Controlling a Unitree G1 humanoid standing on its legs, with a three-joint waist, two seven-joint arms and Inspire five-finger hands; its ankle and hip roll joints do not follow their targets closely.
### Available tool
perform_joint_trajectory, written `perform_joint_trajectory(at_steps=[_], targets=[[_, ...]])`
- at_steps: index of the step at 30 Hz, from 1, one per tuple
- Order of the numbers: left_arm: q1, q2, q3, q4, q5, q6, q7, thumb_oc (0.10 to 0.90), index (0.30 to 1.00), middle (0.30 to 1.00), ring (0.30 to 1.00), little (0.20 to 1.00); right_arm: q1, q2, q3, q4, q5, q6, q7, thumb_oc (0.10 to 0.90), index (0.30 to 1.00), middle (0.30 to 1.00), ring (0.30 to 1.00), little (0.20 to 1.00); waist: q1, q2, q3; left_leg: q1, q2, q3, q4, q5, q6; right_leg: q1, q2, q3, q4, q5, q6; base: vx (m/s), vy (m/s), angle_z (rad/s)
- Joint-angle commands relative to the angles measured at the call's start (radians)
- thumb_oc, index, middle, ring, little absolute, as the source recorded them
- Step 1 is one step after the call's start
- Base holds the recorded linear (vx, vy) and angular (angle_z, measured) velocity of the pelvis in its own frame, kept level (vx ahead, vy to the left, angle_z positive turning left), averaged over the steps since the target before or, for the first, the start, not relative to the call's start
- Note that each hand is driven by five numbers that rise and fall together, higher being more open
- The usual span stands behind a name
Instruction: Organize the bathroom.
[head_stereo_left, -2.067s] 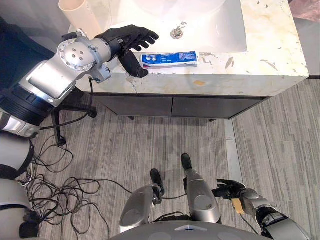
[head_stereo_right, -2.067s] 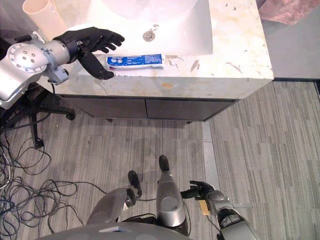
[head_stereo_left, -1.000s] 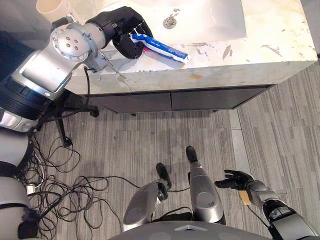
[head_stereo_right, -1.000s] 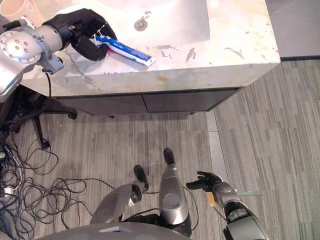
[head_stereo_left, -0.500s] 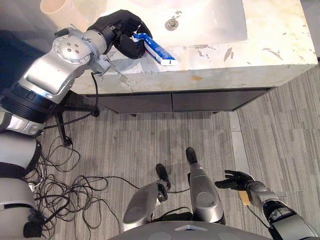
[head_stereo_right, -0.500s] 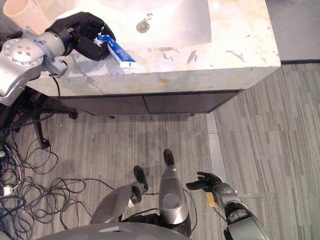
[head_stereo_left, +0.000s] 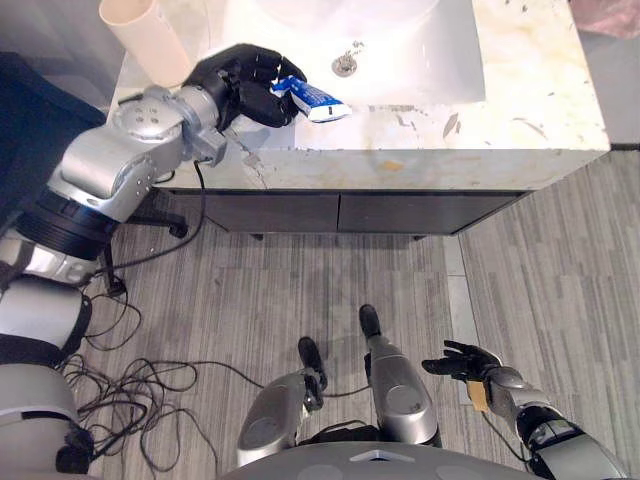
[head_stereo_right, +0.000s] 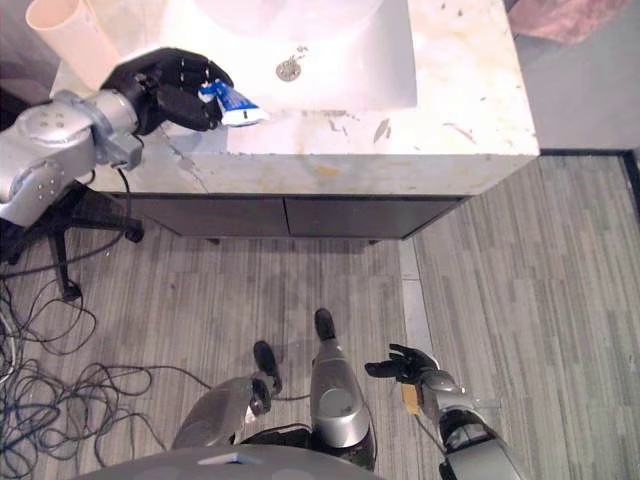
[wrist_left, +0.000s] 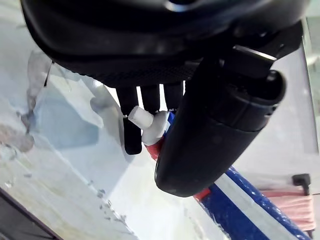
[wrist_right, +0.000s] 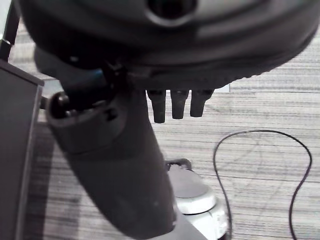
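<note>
left hand (head_stereo_left: 238, 82) is curled tight around the toothpaste tube (head_stereo_left: 318, 101), thumb and fingers pinching the cap end (the left wrist view shows the white cap (wrist_left: 142, 119) sitting between them). the tube is off the countertop (head_stereo_left: 520, 120) now, held tilted over the front left corner, flat end pointing right and toward the counter's front edge.

what changed: 2.1 s ago the tube lay flat on the counter just in front of the basin, with the left hand open beside it. 1.0 s ago the hand had closed on the cap end and 1 end was coming up. 0.5 s ago it was clear of the surface. since then the hand has drawn it back toward the beige cup (head_stereo_left: 145, 38) at the rear left corner, and the cup is now just beside the wrist.

read: pickup is done, transfer is in progress. likely target is that cup, so the next move probably needs the tube turned upright before it goes in. risk is that the grip sits at 1 end only, so the long free end could swing or clip the cup rim.

right hand (head_stereo_left: 462, 361) hangs low by the floor (head_stereo_left: 560, 260), fingers loosely spread, holding nothing.
</note>
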Motion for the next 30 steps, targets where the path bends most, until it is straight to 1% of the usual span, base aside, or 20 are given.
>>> perform_joint_trajectory(at_steps=[1,3,4,5,7,8,9,10,11,14,15,17,18,22,23,24,25,27,29,30], targets=[[0.011,-0.031,0.181,-0.097,-0.139,-0.087,0.079,0.4,0.3,0.3,0.3,0.3,0.111,-0.081,-0.087,-0.089,0.137,-0.077,-0.183,0.8,0.9,0.9,0.9,0.9,-0.002,0.002,-0.112,-0.027,0.071,0.086,0.106,-0.074,-0.026,-0.034,-0.007,-0.013,0.03,-0.087,0.049,0.05,-0.017,0.0],[0.02,-0.037,0.186,-0.109,-0.147,-0.086,0.087,0.4,0.3,0.3,0.3,0.3,0.12,-0.087,-0.104,-0.108,0.145,-0.088,-0.207,0.8,0.9,0.9,0.9,0.9,-0.005,-0.002,-0.116,-0.024,0.073,0.088,0.104,-0.075,-0.026,-0.032,-0.005,-0.012,0.028,-0.087,0.05,0.06,-0.023,-0.1],[0.056,-0.061,0.206,-0.154,-0.162,-0.089,0.105,0.4,0.3,0.3,0.3,0.3,0.16,-0.129,-0.211,-0.187,0.161,-0.134,-0.295,0.8,0.9,0.9,0.9,0.9,-0.02,-0.021,-0.14,-0.005,0.081,0.098,0.093,-0.077,-0.026,-0.019,-0.001,-0.008,0.016,-0.085,0.052,0.12,-0.027,-0.15],[0.066,-0.071,0.21,-0.177,-0.158,-0.085,0.112,0.4,0.3,0.3,0.3,0.3,0.172,-0.159,-0.271,-0.223,0.147,-0.155,-0.338,0.8,0.9,0.9,0.9,0.9,-0.026,-0.027,-0.152,0.005,0.083,0.102,0.088,-0.079,-0.025,-0.012,0.001,-0.005,0.011,-0.085,0.052,0.14,-0.023,-0.06],[0.072,-0.083,0.213,-0.204,-0.16,-0.073,0.122,0.4,0.3,0.3,0.3,0.3,0.185,-0.218,-0.358,-0.283,0.129,-0.195,-0.404,0.8,0.9,0.9,0.9,0.9,-0.034,-0.034,-0.17,0.019,0.085,0.108,0.083,-0.082,-0.024,0.0,0.005,-0.002,0.004,-0.084,0.053,0.09,-0.005,-0.07],[0.072,-0.084,0.213,-0.205,-0.159,-0.072,0.122,0.4,0.3,0.3,0.3,0.3,0.187,-0.22,-0.362,-0.287,0.128,-0.193,-0.406,0.8,0.9,0.9,0.9,0.9,-0.033,-0.034,-0.171,0.02,0.086,0.108,0.083,-0.083,-0.024,0.001,0.006,-0.001,0.004,-0.084,0.053,0.07,0.004,-0.09],[0.069,-0.085,0.21,-0.212,-0.161,-0.071,0.123,0.4,0.3,0.3,0.3,0.3,0.188,-0.253,-0.406,-0.317,0.077,-0.218,-0.448,0.8,0.9,0.9,0.9,0.9,-0.037,-0.036,-0.179,0.025,0.086,0.109,0.081,-0.084,-0.025,0.005,0.008,0.0,0.003,-0.085,0.054,0.03,0.006,-0.06],[0.069,-0.085,0.21,-0.212,-0.161,-0.071,0.123,0.4,0.3,0.3,0.3,0.3,0.188,-0.253,-0.406,-0.317,0.077,-0.218,-0.448,0.8,0.9,0.9,0.9,0.9,-0.037,-0.036,-0.179,0.025,0.086,0.109,0.081,-0.084,-0.025,0.005,0.008,0.0,0.003,-0.085,0.054,0.14,0.028,-0.1],[0.049,-0.086,0.196,-0.218,-0.18,-0.058,0.149,0.4,0.3,0.3,0.3,0.3,0.18,-0.375,-0.526,-0.444,-0.031,-0.202,-0.505,0.8,0.9,0.9,0.9,0.9,-0.045,-0.038,-0.203,0.043,0.082,0.109,0.071,-0.091,-0.023,0.017,0.014,0.008,0.0,-0.091,0.056,0.13,0.029,-0.06],[0.034,-0.08,0.187,-0.215,-0.201,-0.058,0.168,0.4,0.3,0.3,0.3,0.3,0.157,-0.467,-0.583,-0.586,-0.146,-0.172,-0.543,0.8,0.9,0.9,0.9,0.9,-0.047,-0.037,-0.22,0.056,0.075,0.108,0.059,-0.094,-0.02,0.025,0.016,0.012,-0.001,-0.097,0.059,0.11,0.039,-0.11],[0.032,-0.079,0.186,-0.213,-0.205,-0.06,0.171,0.4,0.3,0.3,0.3,0.3,0.154,-0.475,-0.588,-0.604,-0.157,-0.17,-0.545,0.8,0.9,0.9,0.9,0.9,-0.047,-0.036,-0.222,0.058,0.074,0.108,0.057,-0.094,-0.019,0.026,0.016,0.013,-0.001,-0.098,0.059,0.07,0.041,-0.08],[0.026,-0.075,0.181,-0.192,-0.215,-0.072,0.165,0.4,0.3,0.3,0.3,0.3,0.117,-0.54,-0.597,-0.68,-0.233,-0.181,-0.53,0.8,0.9,0.9,0.9,0.9,-0.041,-0.033,-0.23,0.067,0.07,0.105,0.049,-0.097,-0.018,0.031,0.019,0.015,-0.001,-0.102,0.061,0.08,0.052,-0.05],[0.019,-0.065,0.175,-0.16,-0.241,-0.094,0.156,0.4,0.3,0.3,0.3,0.3,0.059,-0.606,-0.574,-0.758,-0.251,-0.196,-0.486,0.8,0.9,0.9,0.9,0.9,-0.031,-0.031,-0.237,0.073,0.066,0.101,0.042,-0.098,-0.016,0.037,0.019,0.013,-0.001,-0.106,0.061,0.09,0.055,-0.03],[0.006,-0.065,0.166,-0.111,-0.27,-0.125,0.136,0.4,0.3,0.3,0.3,0.3,-0.083,-0.668,-0.474,-0.842,-0.229,-0.241,-0.377,0.8,0.9,0.9,0.9,0.9,-0.013,-0.033,-0.245,0.081,0.064,0.094,0.036,-0.097,-0.016,0.044,0.018,0.005,0.001,-0.112,0.061,0.05,0.03,-0.01],[0.002,-0.068,0.158,-0.089,-0.274,-0.138,0.116,0.4,0.3,0.3,0.3,0.3,-0.17,-0.683,-0.403,-0.888,-0.187,-0.255,-0.299,0.8,0.9,0.9,0.9,0.9,0.001,-0.036,-0.248,0.084,0.063,0.089,0.035,-0.097,-0.016,0.047,0.017,-0.002,0.006,-0.117,0.059,0.0,0.0,0.0],[0.003,-0.066,0.159,-0.085,-0.277,-0.141,0.112,0.4,0.3,0.3,0.3,0.3,-0.187,-0.685,-0.389,-0.889,-0.174,-0.261,-0.28,0.8,0.9,0.9,0.9,0.9,0.0,-0.036,-0.248,0.084,0.063,0.088,0.035,-0.097,-0.016,0.047,0.017,-0.003,0.007,-0.118,0.059,0.06,0.021,0.02],[0.005,-0.077,0.154,-0.072,-0.284,-0.156,0.097,0.4,0.3,0.3,0.3,0.3,-0.279,-0.674,-0.308,-0.921,-0.134,-0.258,-0.216,0.8,0.9,0.9,0.9,0.9,0.015,-0.039,-0.254,0.089,0.061,0.083,0.034,-0.096,-0.014,0.052,0.017,-0.008,0.009,-0.12,0.057,0.06,0.015,0.04],[0.012,-0.089,0.153,-0.052,-0.289,-0.171,0.081,0.4,0.3,0.3,0.3,0.3,-0.384,-0.647,-0.207,-0.925,-0.115,-0.265,-0.159,0.8,0.9,0.9,0.9,0.9,0.027,-0.041,-0.26,0.093,0.06,0.078,0.03,-0.095,-0.013,0.058,0.018,-0.011,0.007,-0.121,0.055,0.06,0.017,0.0],[0.021,-0.1,0.155,-0.036,-0.292,-0.188,0.061,0.4,0.3,0.3,0.3,0.3,-0.456,-0.626,-0.139,-0.926,-0.088,-0.263,-0.115,0.8,0.9,0.9,0.9,0.9,0.034,-0.041,-0.263,0.097,0.059,0.074,0.027,-0.093,-0.012,0.062,0.018,-0.013,0.003,-0.119,0.053,0.06,0.01,0.02],[0.03,-0.116,0.155,-0.03,-0.298,-0.197,0.053,0.4,0.3,0.3,0.3,0.3,-0.509,-0.588,-0.08,-0.92,-0.062,-0.261,-0.075,0.8,0.9,0.9,0.9,0.9,0.048,-0.043,-0.27,0.1,0.059,0.069,0.026,-0.092,-0.011,0.066,0.019,-0.014,0.002,-0.119,0.051,0.07,0.0,0.06]])
